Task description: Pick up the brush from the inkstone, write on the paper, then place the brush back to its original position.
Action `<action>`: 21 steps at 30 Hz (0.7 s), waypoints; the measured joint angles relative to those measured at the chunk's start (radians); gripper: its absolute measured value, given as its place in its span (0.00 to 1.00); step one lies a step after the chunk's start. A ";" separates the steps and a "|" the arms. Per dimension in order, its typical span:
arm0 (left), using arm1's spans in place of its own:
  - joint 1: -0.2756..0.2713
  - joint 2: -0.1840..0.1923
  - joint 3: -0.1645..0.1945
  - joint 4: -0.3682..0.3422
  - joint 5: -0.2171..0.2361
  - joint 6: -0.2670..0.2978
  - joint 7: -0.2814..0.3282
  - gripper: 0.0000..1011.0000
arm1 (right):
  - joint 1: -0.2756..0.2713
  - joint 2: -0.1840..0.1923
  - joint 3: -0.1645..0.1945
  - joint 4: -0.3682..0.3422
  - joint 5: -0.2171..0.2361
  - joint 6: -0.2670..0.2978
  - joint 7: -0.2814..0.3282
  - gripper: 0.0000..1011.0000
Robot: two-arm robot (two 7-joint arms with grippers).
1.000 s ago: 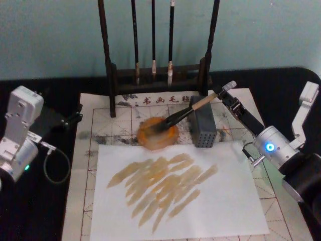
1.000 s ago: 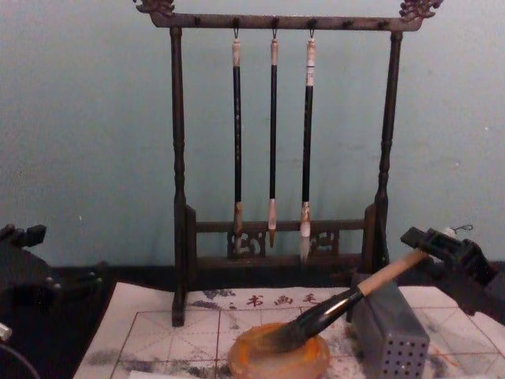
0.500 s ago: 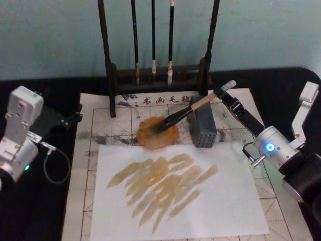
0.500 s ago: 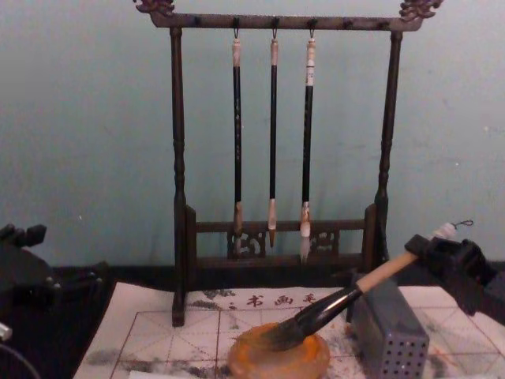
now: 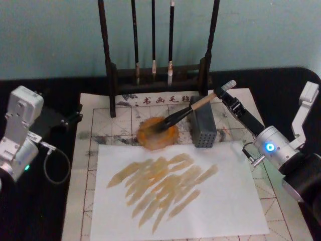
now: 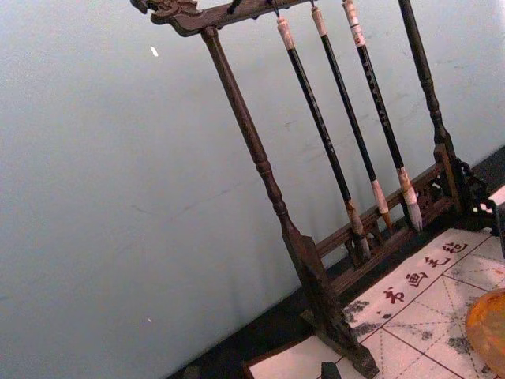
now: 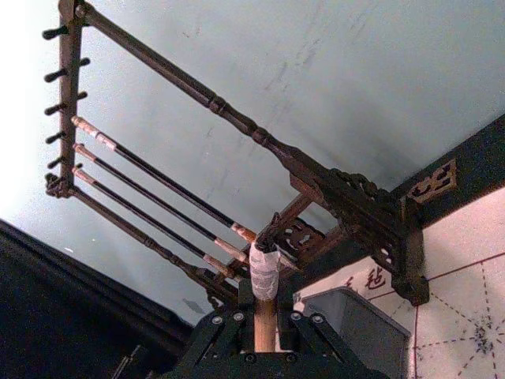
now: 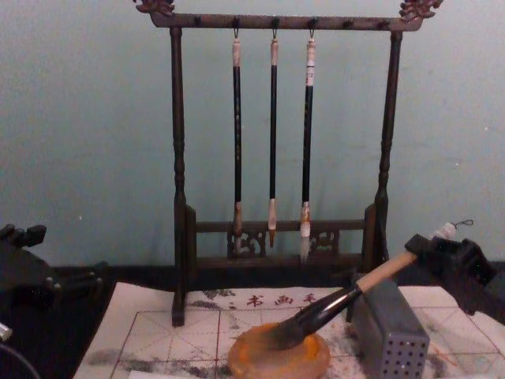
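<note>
Resting with its dark tip in the inkstone (image 5: 161, 140), the brush (image 5: 181, 114) was leaned across the grey block (image 5: 203, 129) — its light handle was clamped near the whitish end cap by the right gripper (image 5: 223, 98). The left gripper (image 5: 74, 118) was parked beside the paper's (image 5: 103, 118) left edge — well apart.

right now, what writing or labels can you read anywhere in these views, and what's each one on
"书画毛毡": printed row on the far margin of the gridded paper, just in front of the brush rack.
Hanging brushes: pale bands on the handles, any marks too small to read.
Plain white sheet: amber strokes, no letters.
</note>
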 joint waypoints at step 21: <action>0.000 0.000 0.000 0.000 0.000 0.000 0.000 0.99 | -0.057 0.085 -0.016 -0.184 0.042 -0.002 -0.013 0.17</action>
